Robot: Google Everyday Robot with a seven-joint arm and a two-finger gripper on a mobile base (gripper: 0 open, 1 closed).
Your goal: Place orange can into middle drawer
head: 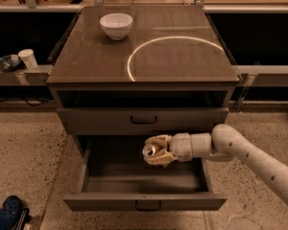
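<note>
While the gripper [157, 152] grips the orange can [150, 151], tilted, above the open middle drawer [110, 171], right of centre, an early release could let it bounce or roll against the walls.

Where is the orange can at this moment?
In the camera view, near the centre, the orange can is held in the gripper, above the open middle drawer, just below the front of the upper drawer.
</note>
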